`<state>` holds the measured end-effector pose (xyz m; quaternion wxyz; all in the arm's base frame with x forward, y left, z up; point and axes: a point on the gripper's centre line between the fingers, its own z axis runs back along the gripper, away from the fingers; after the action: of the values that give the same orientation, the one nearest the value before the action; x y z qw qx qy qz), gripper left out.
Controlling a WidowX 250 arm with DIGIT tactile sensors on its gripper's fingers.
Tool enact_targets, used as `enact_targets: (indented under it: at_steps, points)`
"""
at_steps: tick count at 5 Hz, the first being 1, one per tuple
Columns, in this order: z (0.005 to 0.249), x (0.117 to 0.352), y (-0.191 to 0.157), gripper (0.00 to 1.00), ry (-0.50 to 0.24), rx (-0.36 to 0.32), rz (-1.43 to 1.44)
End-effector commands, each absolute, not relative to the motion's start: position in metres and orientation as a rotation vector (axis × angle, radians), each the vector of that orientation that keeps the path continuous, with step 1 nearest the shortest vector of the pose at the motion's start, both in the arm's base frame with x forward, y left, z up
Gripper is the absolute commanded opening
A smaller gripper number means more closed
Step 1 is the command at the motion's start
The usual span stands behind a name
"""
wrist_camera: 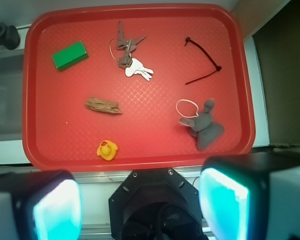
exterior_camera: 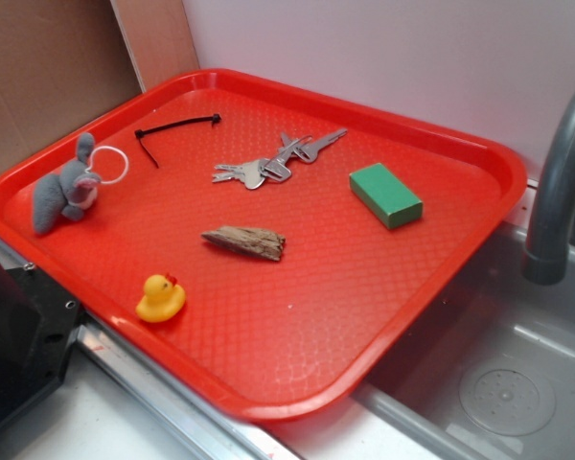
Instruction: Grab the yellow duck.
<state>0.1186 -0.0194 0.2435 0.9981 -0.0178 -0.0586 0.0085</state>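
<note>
- The yellow duck (exterior_camera: pixel 161 298) is sitting upright on the red tray (exterior_camera: pixel 364 316), close to the tray's near rim and touching nothing else.
- In the wrist view, the gripper (wrist_camera: pixel 140 205) is hanging high above the scene with its two fingers (wrist_camera: pixel 55 207) spread wide apart, gripping nothing; the duck (wrist_camera: pixel 107 149) is showing just ahead of the gap between them, slightly toward the left finger.
- A piece of wood (exterior_camera: pixel 244 241) is lying near the duck, toward the tray's middle.
- A grey plush toy (exterior_camera: pixel 67 190), a bunch of keys (exterior_camera: pixel 273 163), a black cable tie (exterior_camera: pixel 172 129) and a green block (exterior_camera: pixel 385 195) are lying well apart from the duck.
</note>
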Motion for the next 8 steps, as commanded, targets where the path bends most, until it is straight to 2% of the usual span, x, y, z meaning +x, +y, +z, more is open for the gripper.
enact_targets:
  at_steps: [1, 2, 3, 4, 5, 6, 7, 8]
  points:
    - [0.244, 0.119, -0.019, 1.00, -0.117, -0.036, 0.017]
    - [0.253, 0.160, -0.017, 1.00, -0.139, -0.042, 0.052]
    - [0.251, 0.208, -0.001, 1.00, -0.106, -0.021, 0.101]
    - [0.224, 0.228, 0.003, 1.00, -0.049, 0.009, 0.110]
    - [0.197, 0.209, -0.044, 1.00, 0.003, 0.000, -0.009]
    - [0.193, 0.183, -0.087, 1.00, -0.015, -0.045, -0.117]
    - [0.188, 0.158, -0.112, 1.00, -0.016, -0.083, -0.160]
    - [0.159, 0.142, -0.102, 1.00, -0.035, -0.037, -0.103]
